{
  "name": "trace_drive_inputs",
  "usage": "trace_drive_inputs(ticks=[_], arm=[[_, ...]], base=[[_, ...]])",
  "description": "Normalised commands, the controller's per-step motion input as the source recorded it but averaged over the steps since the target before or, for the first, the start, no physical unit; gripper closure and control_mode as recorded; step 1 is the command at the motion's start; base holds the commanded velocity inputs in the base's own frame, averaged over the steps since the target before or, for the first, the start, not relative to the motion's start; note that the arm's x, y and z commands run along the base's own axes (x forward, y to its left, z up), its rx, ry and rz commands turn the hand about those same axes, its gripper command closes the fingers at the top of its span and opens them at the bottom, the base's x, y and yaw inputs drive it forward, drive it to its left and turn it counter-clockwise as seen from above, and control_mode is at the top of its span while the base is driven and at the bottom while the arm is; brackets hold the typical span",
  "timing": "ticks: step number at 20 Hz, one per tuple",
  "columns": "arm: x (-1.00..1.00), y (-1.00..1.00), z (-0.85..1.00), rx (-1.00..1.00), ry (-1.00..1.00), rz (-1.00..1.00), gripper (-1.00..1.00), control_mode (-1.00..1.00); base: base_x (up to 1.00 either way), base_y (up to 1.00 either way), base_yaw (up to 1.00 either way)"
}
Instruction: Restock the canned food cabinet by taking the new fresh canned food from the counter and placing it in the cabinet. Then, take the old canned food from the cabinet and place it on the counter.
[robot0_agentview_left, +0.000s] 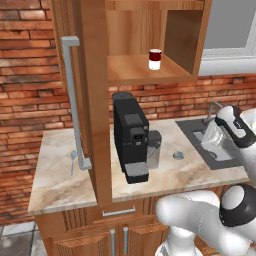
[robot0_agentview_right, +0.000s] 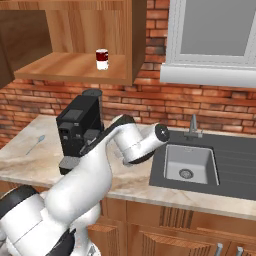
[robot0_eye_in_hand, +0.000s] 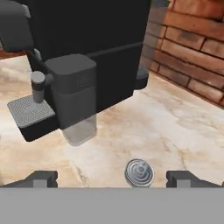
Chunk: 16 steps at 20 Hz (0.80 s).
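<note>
The red can with a white band stands upright on the shelf of the open wall cabinet. The cabinet's tall door swings out over the counter, grey bar handle facing left. The flat grey tin lies on the marbled counter, right of the coffee machine. My gripper is open, its fingertips spread wide on either side of the tin and apart from it. Nothing is held.
A black coffee machine stands mid-counter, close to the tin. A dark sink with a faucet lies to the right. A spoon rests at the counter's left. Brick wall behind.
</note>
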Motion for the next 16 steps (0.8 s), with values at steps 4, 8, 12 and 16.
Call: trace_drive_inputs(ticks=[4, 8, 12, 16], arm=[[-1.00, -0.06, 1.00, 0.00, -0.01, -0.01, -1.00, -1.00], [-1.00, -0.01, 1.00, -0.01, -0.06, -0.01, -1.00, -1.00], [-1.00, 0.01, 1.00, -0.06, -0.15, -0.02, -1.00, -1.00], [-1.00, 0.38, 0.98, -0.20, -0.23, 0.00, -1.00, -1.00]], base=[[0.00, 0.00, 0.00], [0.00, 0.00, 0.00], [0.00, 0.00, 0.00], [0.00, 0.00, 0.00]])
